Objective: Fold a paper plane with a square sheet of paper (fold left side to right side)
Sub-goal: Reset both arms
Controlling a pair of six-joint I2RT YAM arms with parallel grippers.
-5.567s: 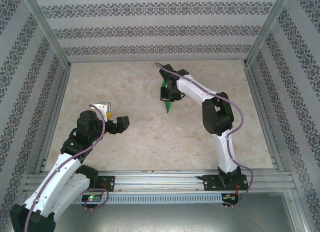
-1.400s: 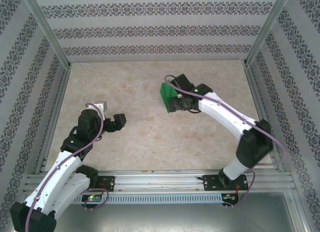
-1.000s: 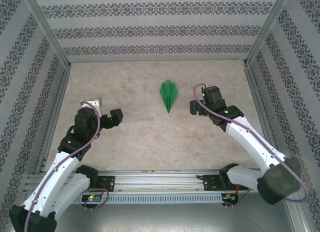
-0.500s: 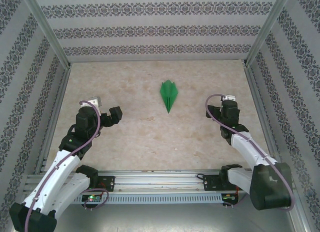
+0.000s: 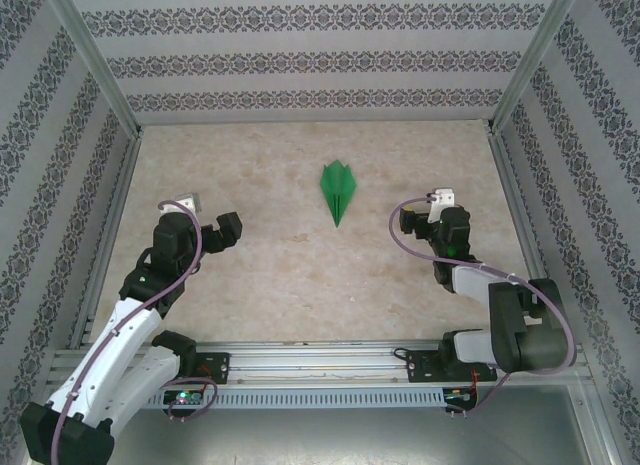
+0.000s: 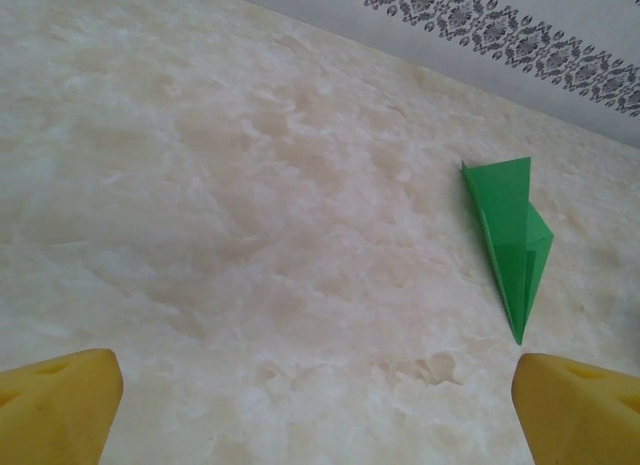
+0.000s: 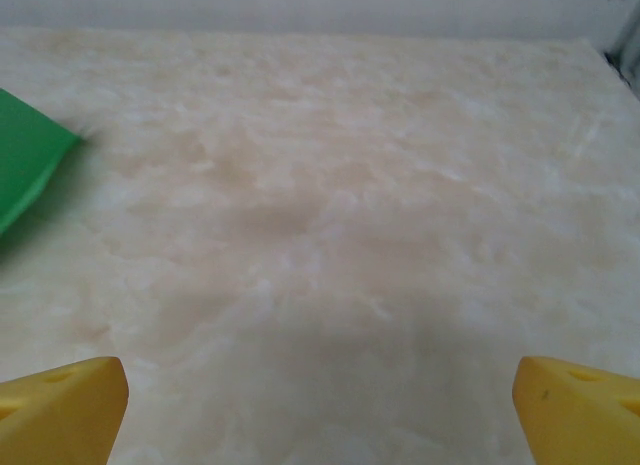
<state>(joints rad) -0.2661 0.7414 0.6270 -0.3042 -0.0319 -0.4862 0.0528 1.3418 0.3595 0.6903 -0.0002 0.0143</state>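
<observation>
Right gripper (image 5: pixel 425 210), wide and empty like the left gripper (image 5: pixel 207 215), has withdrawn to 4 o'clock of the plane (image 5: pixel 338 192), so folding looks done.

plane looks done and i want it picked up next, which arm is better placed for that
Right, probably: the right gripper sits nearer the paper plane than the left gripper does. Both are open and empty, and the plane lies on the table, touching neither.

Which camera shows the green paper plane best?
The left wrist view: the paper plane appears whole, large and sharp, folds visible. The top external view also has it whole, but small. The right wrist view cuts it off, catching one green corner at its left edge.
</observation>
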